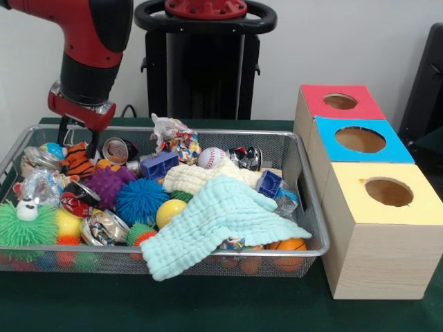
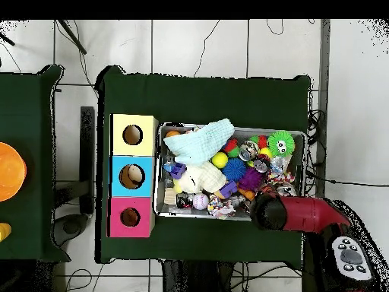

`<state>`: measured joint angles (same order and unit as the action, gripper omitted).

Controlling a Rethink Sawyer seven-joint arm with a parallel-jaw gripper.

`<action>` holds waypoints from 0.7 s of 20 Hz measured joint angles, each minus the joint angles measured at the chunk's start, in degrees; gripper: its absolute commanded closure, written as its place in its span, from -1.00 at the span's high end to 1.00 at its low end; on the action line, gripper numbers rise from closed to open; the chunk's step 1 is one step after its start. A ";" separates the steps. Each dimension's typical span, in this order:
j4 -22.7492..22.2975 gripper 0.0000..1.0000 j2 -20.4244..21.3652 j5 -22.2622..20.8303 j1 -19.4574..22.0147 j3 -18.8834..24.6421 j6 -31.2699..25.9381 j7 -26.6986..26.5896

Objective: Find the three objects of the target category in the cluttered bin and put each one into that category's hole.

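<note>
Mesh bin (image 1: pixel 304 253) beside three holed boxes (tool (image 1: pixel 69 142) state unclear) holds two cloths.

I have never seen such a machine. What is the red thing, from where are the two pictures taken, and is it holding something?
The red and black thing is a robot arm. One picture looks at it from across the table; the other looks straight down from above.

On the green table stands a wire mesh bin full of small things: a pale green cloth, spiky rubber balls such as a blue one, a baseball, crushed cans, a toy tiger and more. Beside the bin stand three wooden boxes, each with a round hole on top: red, blue and yellow.

The arm's gripper reaches down into one end of the bin, near the toy tiger. Whether it is open, or holds anything, I cannot tell from these pictures.
</note>
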<state>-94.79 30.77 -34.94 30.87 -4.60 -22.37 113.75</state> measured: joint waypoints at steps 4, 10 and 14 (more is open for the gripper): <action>0.00 1.00 -0.13 0.00 -0.04 0.00 0.00 0.00; 0.00 -1.00 -0.48 -0.01 -0.28 -0.17 0.46 0.00; 0.00 -1.00 -0.57 -0.02 -0.67 -0.25 1.13 0.00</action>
<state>-94.79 30.19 -34.96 30.20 -4.84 -21.24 113.75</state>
